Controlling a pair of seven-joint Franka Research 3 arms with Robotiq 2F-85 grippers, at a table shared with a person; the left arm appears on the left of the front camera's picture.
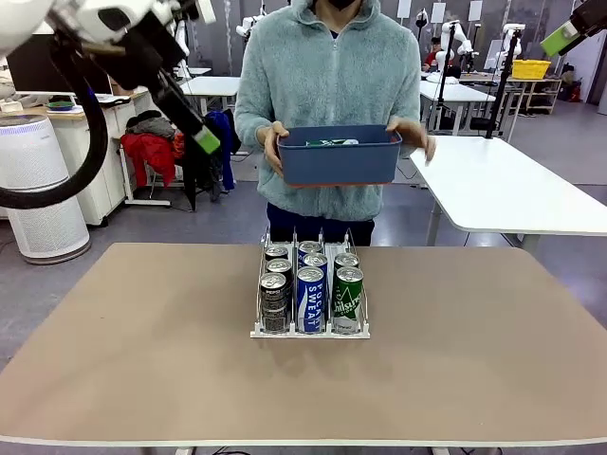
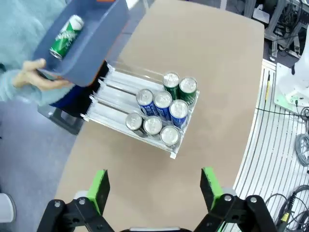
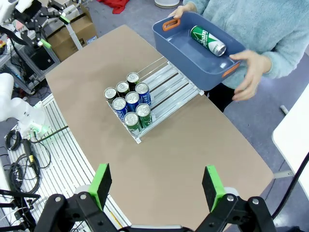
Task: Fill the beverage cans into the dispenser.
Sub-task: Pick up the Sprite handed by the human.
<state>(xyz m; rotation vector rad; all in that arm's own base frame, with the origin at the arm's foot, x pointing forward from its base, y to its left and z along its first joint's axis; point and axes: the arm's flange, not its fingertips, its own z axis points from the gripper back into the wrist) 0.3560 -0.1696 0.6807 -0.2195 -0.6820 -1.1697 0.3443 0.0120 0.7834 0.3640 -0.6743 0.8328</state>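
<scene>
Eight slim metal drink cans [image 1: 310,294], three dark, three blue-and-white, two green, crowd the near end of the white-based wire-lane dispenser [image 3: 174,89]; one green can [image 3: 207,40] lies in the person's dark blue plastic bin [image 1: 337,163], and my left gripper [image 2: 154,186] and right gripper [image 3: 157,179] hang above, fingers apart and empty, so I judge filling nearly done.

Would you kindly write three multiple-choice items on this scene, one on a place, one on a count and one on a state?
1. Where is the lone green can? A) in the blue bin B) on the table C) in a gripper
2. How many cans stand in the dispenser? A) five B) eight C) ten
3. How is the left gripper? A) open B) shut on a can C) shut, empty
Answers: 1 A, it lies in the bin that the person holds; 2 B, three dark, three blue, two green; 3 A, its jaws stand wide apart.
</scene>
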